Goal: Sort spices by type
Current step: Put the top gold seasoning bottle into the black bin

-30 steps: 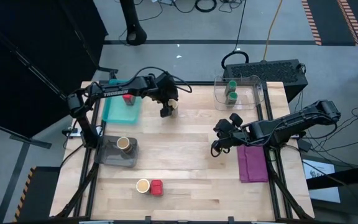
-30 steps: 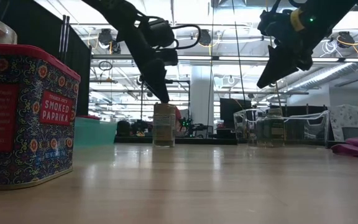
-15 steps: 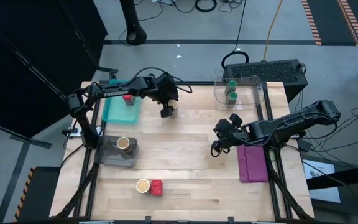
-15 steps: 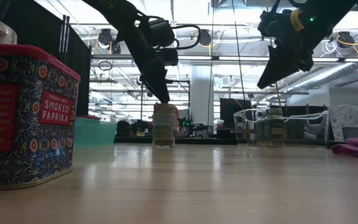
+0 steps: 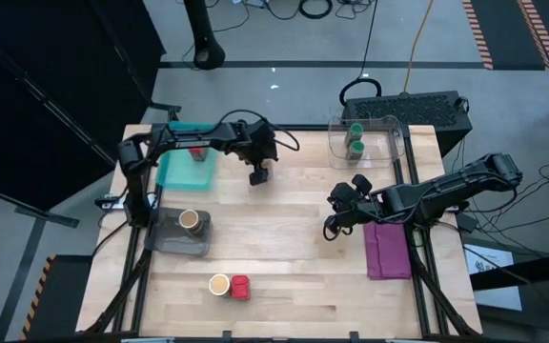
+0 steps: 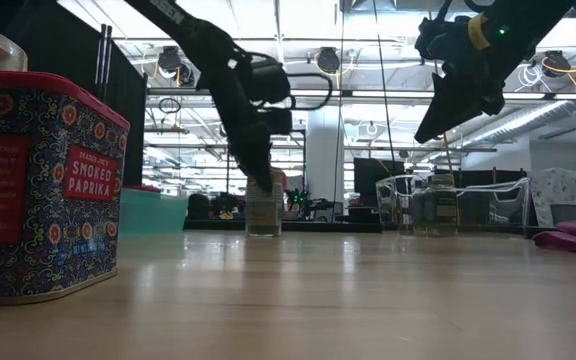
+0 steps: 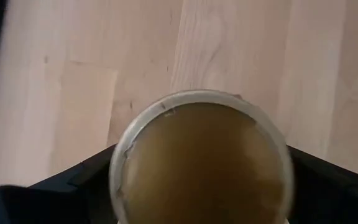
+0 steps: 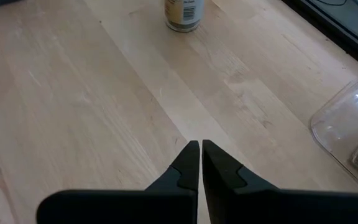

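Observation:
A tan spice jar (image 6: 263, 208) stands upright on the table's far middle; its cream top (image 7: 201, 163) fills the left wrist view. My left gripper (image 5: 258, 173) is open and low over it, one dark finger (image 7: 73, 183) at each side of the top. My right gripper (image 5: 330, 229) hangs shut above the table's right middle, touching nothing. Two green-lidded jars (image 5: 355, 139) sit in a clear bin. A red jar (image 5: 198, 152) sits in the teal tray, and a tan jar (image 5: 189, 220) in a grey tray. One tan jar (image 5: 219, 284) and one red jar (image 5: 240, 287) stand by the near edge. My left gripper comes from above, pointing down, with its fingers at opposite sides of the tan jar's top (image 7: 123, 155). The wide top hides the fingertips, so I cannot tell whether they touch it. The jar stands upright on the table.
A purple cloth (image 5: 387, 250) lies at the right edge. The clear bin (image 5: 389, 129) sits at the far right corner, the teal tray (image 5: 174, 171) at the far left. Bare wood (image 5: 284, 257) stretches across the middle. The red paprika tin (image 6: 43, 180) looms close in the low view.
My left gripper has come down over the tan jar, from just above its top to astride it, and now covers the jar in the high view. The jar has stayed in place.

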### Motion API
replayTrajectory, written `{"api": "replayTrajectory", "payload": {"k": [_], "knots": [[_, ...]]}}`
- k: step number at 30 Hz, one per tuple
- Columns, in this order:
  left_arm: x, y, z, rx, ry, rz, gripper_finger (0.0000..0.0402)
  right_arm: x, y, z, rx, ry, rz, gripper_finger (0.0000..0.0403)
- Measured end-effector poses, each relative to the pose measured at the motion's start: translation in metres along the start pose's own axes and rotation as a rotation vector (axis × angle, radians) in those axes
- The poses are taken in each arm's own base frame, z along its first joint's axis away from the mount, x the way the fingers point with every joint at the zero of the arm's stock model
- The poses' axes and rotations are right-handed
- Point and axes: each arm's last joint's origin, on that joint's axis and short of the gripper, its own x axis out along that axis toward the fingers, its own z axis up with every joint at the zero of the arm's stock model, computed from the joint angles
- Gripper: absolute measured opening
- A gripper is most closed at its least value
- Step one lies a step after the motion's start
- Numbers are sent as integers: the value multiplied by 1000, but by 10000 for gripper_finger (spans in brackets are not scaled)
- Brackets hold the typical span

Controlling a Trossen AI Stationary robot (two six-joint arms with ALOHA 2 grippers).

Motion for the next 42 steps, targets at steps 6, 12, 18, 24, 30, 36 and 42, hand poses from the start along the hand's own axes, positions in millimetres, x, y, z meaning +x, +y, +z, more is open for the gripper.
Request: {"api": "replayTrajectory", "payload": {"k": [6, 12, 18, 24, 30, 36, 42], "knots": [[9, 0, 0, 4, 3, 0, 341, 0, 0, 0, -1, 1, -1, 0], [4, -5, 5, 25, -28, 19, 304, 0, 0, 0, -1, 1, -1, 0], [3, -13, 4, 17, 9, 7, 279, 0, 0, 0, -1, 1, -1, 0], [-7, -36, 8, 24, 24, 47, 279, 0, 0, 0, -1, 1, -1, 0], [-37, -64, 15, 73, -43, 72, 279, 0, -1, -1, 18, 8, -3, 0], [-63, -88, 20, 103, -118, 59, 279, 0, -1, -1, 30, 9, -3, 0], [-71, -102, 19, 117, -131, 52, 279, -1, 1, -2, 35, 9, 2, 0]]}}
